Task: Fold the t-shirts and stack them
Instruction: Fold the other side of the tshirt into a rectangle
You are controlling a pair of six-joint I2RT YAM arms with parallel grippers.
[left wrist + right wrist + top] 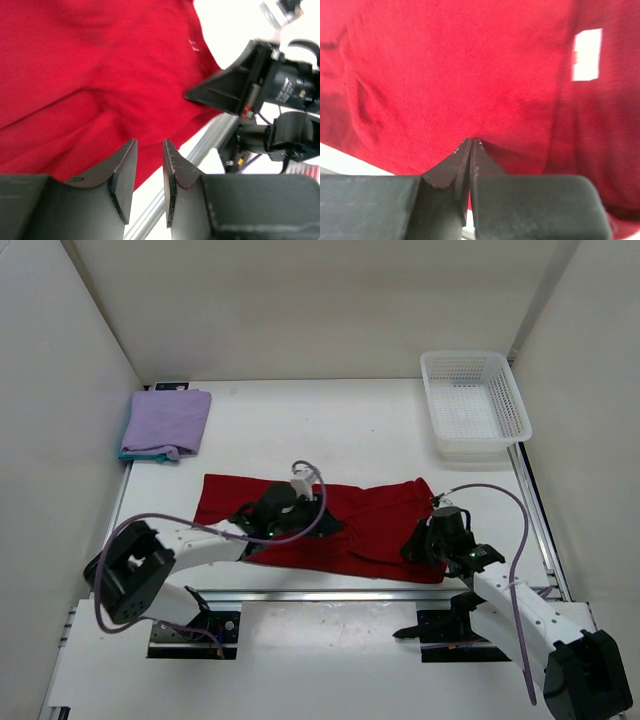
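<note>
Folding red t-shirt (370,525) | left gripper (149,144) released over near edge | right gripper (471,141) clenched, apparently pinching fabric | you: close left, then fold.

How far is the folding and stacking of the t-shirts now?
Done: the lavender t-shirt lies folded on the teal t-shirt in the far left corner. In hand: the red t-shirt lies spread out near the arms; the right pincer is shut at its near edge, apparently pinching it, and the left pincer hovers open above it. Left: fold the red one and stack it.
</note>
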